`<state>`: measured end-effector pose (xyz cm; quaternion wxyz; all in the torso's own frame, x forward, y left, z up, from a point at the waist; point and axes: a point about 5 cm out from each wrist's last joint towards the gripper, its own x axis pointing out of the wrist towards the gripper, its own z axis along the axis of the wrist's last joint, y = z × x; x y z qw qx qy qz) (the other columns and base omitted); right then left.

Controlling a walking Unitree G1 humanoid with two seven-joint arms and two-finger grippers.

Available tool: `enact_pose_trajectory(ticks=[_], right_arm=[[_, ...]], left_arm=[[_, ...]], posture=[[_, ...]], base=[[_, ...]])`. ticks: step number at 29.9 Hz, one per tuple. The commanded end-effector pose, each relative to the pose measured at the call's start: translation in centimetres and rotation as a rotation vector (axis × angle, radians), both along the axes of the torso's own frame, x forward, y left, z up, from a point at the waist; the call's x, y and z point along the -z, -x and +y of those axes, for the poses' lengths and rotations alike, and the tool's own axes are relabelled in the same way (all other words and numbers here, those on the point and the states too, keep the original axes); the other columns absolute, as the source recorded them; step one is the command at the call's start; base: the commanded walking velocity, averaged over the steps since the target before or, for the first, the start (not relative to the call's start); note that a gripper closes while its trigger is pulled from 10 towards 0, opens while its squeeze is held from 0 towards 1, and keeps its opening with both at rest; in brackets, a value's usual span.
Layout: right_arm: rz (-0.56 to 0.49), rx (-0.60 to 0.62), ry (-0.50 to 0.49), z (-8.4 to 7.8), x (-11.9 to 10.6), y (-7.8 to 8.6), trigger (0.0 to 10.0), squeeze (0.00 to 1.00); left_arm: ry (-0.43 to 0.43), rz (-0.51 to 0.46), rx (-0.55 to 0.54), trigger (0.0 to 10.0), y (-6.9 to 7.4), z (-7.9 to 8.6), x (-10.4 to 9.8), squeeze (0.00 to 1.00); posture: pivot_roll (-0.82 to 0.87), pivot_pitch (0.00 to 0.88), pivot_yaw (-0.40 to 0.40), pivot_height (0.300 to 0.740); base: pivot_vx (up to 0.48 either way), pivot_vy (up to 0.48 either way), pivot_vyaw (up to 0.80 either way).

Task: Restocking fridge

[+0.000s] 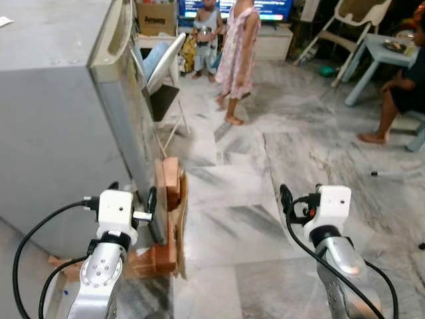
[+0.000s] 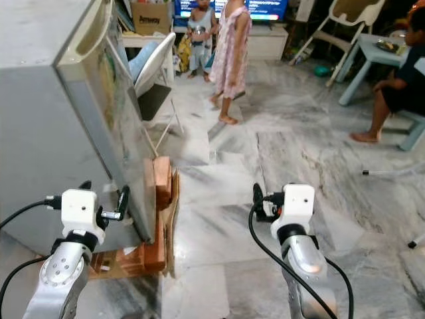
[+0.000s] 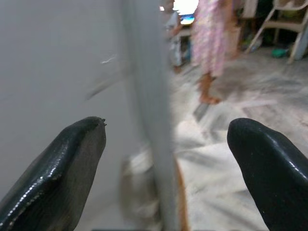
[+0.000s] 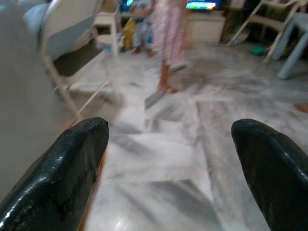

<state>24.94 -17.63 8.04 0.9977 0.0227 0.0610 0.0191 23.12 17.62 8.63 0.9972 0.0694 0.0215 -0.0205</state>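
Note:
A grey fridge (image 1: 53, 119) stands at the left, its door edge (image 1: 129, 126) facing me, with a handle recess at the top. My left gripper (image 3: 166, 163) is open low at that edge. In the left wrist view the door edge (image 3: 149, 120) runs between the two black fingers (image 3: 62, 168), and I cannot tell whether they touch it. My right gripper (image 4: 168, 163) is open with nothing between its fingers, held over the marble floor (image 1: 265, 199) to the right of the fridge.
Bricks and wood blocks (image 1: 169, 193) prop the fridge's front corner. A white folding chair (image 1: 163, 73) stands behind the door. Two people (image 1: 239, 46) stand farther back, and another person (image 1: 398, 93) sits at the right by a table (image 1: 385, 50).

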Motion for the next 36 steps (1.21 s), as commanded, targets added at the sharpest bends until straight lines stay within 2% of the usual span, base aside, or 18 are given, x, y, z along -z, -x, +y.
enact_pose_trajectory(ticks=[1, 4, 6, 10, 12, 17, 19, 24, 25, 28, 30, 31, 33, 36], right_arm=[[-0.012, 0.002, 0.004, -0.1, -0.3, -0.3, 10.0, 0.00], [-0.005, -0.003, 0.002, 0.1, 0.0, -0.4, 10.0, 0.00], [-0.025, -0.005, -0.003, 0.4, -0.2, -1.0, 10.0, 0.00], [-0.044, -0.018, 0.003, 0.8, -0.7, -1.6, 10.0, 0.00], [-0.051, -0.039, 0.008, 1.0, -1.0, -1.9, 10.0, 0.00], [-0.050, -0.045, 0.012, 0.9, -1.0, -2.1, 10.0, 0.00], [-0.044, -0.050, 0.015, 1.1, -0.9, -2.2, 10.0, 0.00], [-0.040, -0.058, 0.020, 1.3, -0.8, -2.2, 10.0, 0.00], [-0.029, -0.068, 0.024, 1.3, -0.7, -2.0, 10.0, 0.00], [-0.001, -0.075, 0.039, 1.1, -0.3, -1.7, 10.0, 0.00], [0.016, -0.071, 0.046, 0.8, 0.0, -1.4, 10.0, 0.00], [0.016, -0.071, 0.046, 0.8, 0.0, -1.4, 10.0, 0.00], [0.045, -0.075, 0.053, 0.5, 0.6, -1.0, 10.0, 0.00], [0.064, -0.079, 0.063, 0.5, 1.0, -0.8, 10.0, 0.00]], left_arm=[[-0.008, 0.019, 0.016, 10.0, 0.4, -0.3, 0.2, 0.00], [-0.018, 0.018, 0.054, 10.0, 0.4, -0.6, 0.4, 0.00], [-0.005, 0.001, 0.054, 10.0, -0.4, -0.5, 0.1, 0.00], [0.009, 0.005, 0.055, 10.0, -1.1, -0.5, -0.1, 0.00], [0.015, 0.012, 0.104, 10.0, -1.4, -1.2, -0.3, 0.00], [0.006, 0.046, 0.123, 10.0, -2.1, -1.7, 0.0, 0.00], [0.021, 0.054, 0.088, 10.0, -3.2, -1.3, 0.3, 0.00], [0.032, 0.077, 0.039, 10.0, -4.3, -0.5, 0.9, 0.00], [0.048, 0.096, 0.000, 10.0, -5.1, 0.0, 1.1, 0.00], [0.059, 0.114, -0.044, 10.0, -6.4, 0.4, 1.2, 0.00], [0.081, 0.118, -0.054, 10.0, -7.2, 0.5, 1.2, 0.00], [0.081, 0.118, -0.054, 10.0, -7.2, 0.5, 1.2, 0.00], [0.117, 0.124, -0.033, 10.0, -8.4, 0.2, 1.0, 0.00], [0.128, 0.122, -0.030, 10.0, -9.0, -0.1, 0.8, 0.00]], posture=[[0.05, 0.041, -0.048, 0.740], [0.05, 0.036, -0.050, 0.740], [0.05, 0.044, -0.044, 0.740], [0.04, 0.044, -0.037, 0.740], [0.04, 0.046, -0.041, 0.740], [0.04, 0.050, -0.048, 0.740], [0.03, 0.050, -0.048, 0.740], [0.02, 0.054, -0.047, 0.740], [0.00, 0.056, -0.047, 0.740], [0.00, 0.058, -0.049, 0.740], [-0.01, 0.058, -0.050, 0.740], [-0.01, 0.058, -0.050, 0.740], [-0.02, 0.054, -0.050, 0.740], [-0.02, 0.054, -0.050, 0.740]], base=[[0.000, 0.000, 0.00], [0.000, 0.000, 0.00], [0.000, 0.000, -0.80], [0.000, 0.000, -0.80], [0.000, 0.000, -0.80], [0.000, 0.000, -0.43], [0.000, 0.000, 0.00], [0.000, 0.000, 0.00], [0.000, 0.000, 0.00], [0.000, 0.000, 0.00], [0.000, 0.000, 0.00], [0.000, 0.000, 0.00], [0.000, 0.000, 0.00], [0.000, 0.000, 0.00]])
